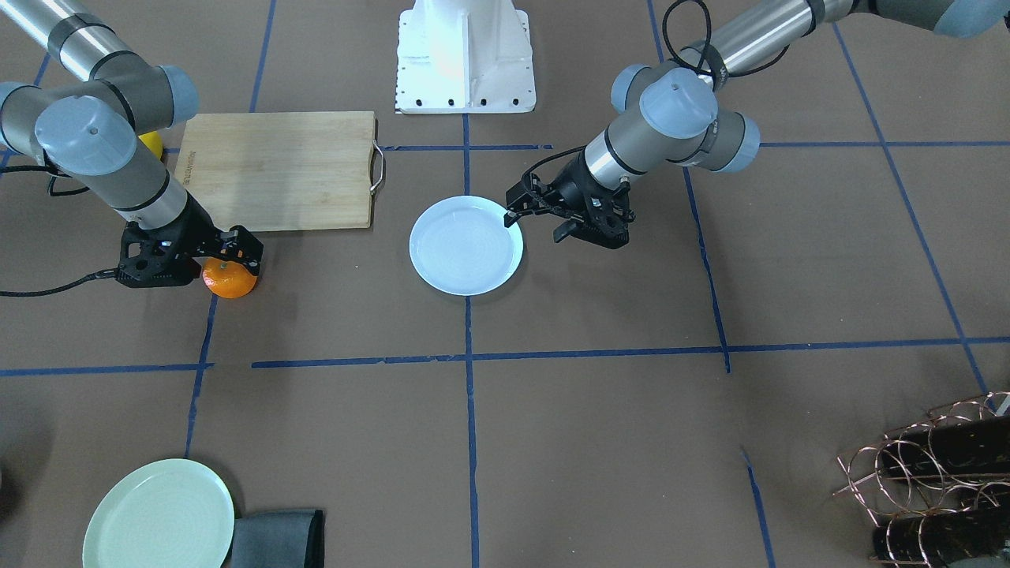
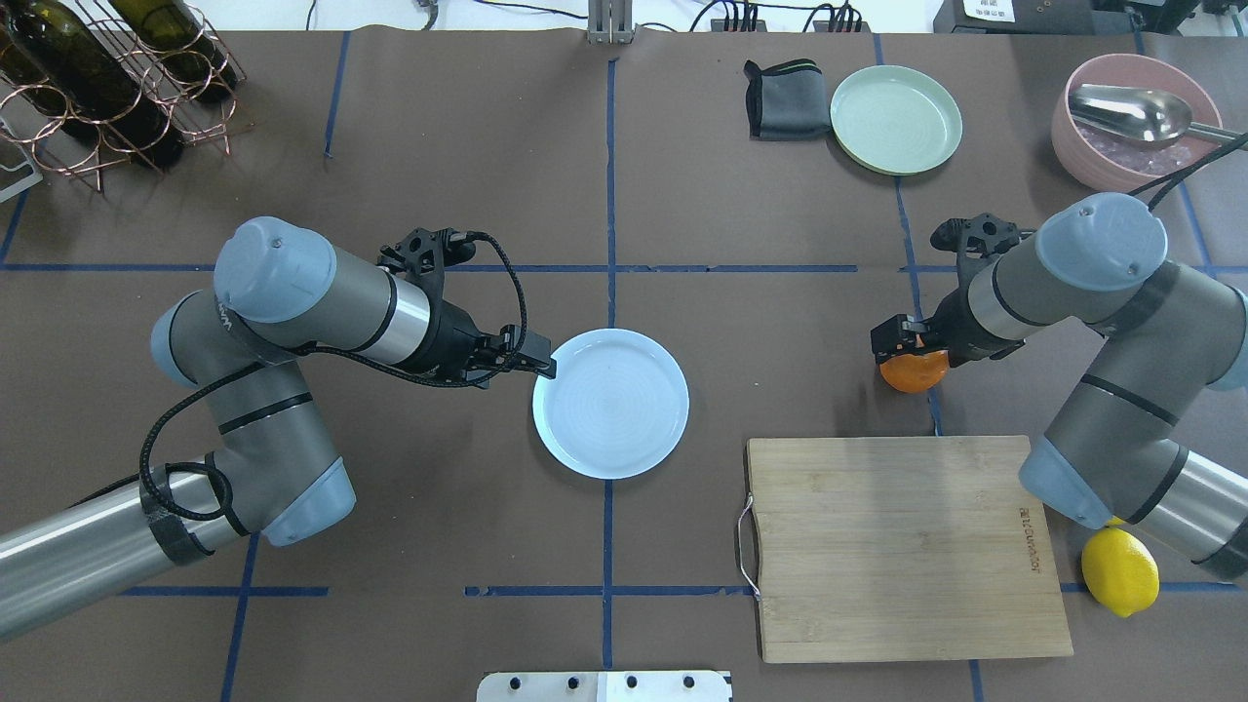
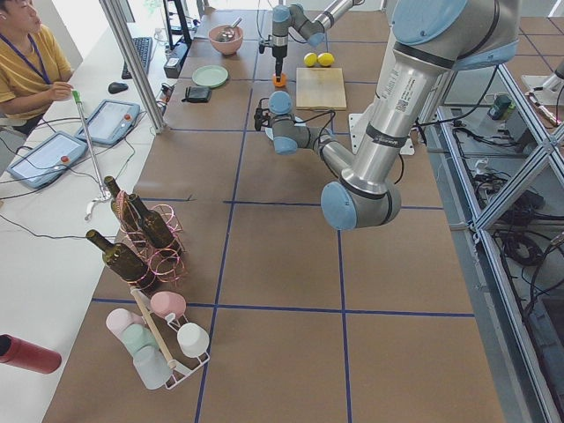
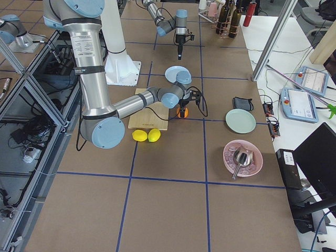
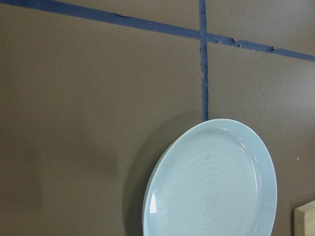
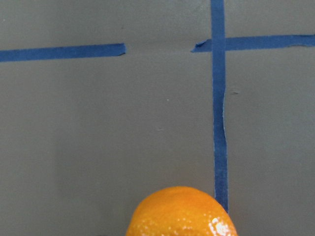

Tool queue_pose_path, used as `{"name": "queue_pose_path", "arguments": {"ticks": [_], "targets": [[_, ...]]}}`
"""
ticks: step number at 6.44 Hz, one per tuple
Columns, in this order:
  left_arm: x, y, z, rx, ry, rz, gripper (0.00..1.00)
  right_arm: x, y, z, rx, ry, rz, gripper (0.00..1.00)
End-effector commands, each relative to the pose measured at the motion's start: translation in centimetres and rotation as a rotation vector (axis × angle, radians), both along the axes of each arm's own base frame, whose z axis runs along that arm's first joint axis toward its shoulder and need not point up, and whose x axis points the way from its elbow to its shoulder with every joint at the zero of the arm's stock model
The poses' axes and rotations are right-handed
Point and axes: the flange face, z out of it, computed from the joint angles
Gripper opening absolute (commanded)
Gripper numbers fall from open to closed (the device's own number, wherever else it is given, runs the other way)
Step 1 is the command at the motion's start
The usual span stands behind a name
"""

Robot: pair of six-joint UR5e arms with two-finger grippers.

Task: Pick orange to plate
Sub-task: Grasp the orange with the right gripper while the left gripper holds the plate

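The left gripper (image 1: 534,227) holds its jaws wide apart with nothing between them, one tip at the rim of the pale blue plate (image 2: 610,404) lying on the desk just ahead. A wooden chopping board (image 2: 902,546) lies to one side of the stretch between the two grippers. The right gripper (image 2: 902,341) points down over the orange (image 2: 916,375), which sits on the desk right under its jaws; whether they pinch it I cannot tell.

Orange (image 1: 230,280) bright orange; plate (image 1: 465,246) pale bluish-white, faint concentric rings; table (image 1: 600,442) brown, tape (image 1: 471,434) blue grid.
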Motion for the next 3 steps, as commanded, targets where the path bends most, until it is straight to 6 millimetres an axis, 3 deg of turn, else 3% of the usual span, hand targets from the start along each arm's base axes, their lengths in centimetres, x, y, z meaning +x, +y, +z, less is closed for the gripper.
{"name": "queue_pose_path", "arguments": {"ticks": [1, 2, 3], "targets": [[-0.08, -0.05, -0.1, 0.001, 0.002, -0.001, 1.0, -1.03, -0.02, 0.49, 0.001, 0.015, -0.003, 1.0], [-0.1, -0.04, 0.0, 0.0, 0.0, -0.001, 1.0, -1.1, -0.09, 0.63, -0.001, 0.018, -0.003, 1.0], [-0.1, -0.04, 0.0, 0.0, 0.0, -0.001, 1.0, -1.13, -0.11, 0.47, 0.001, 0.016, -0.003, 0.76]]}}
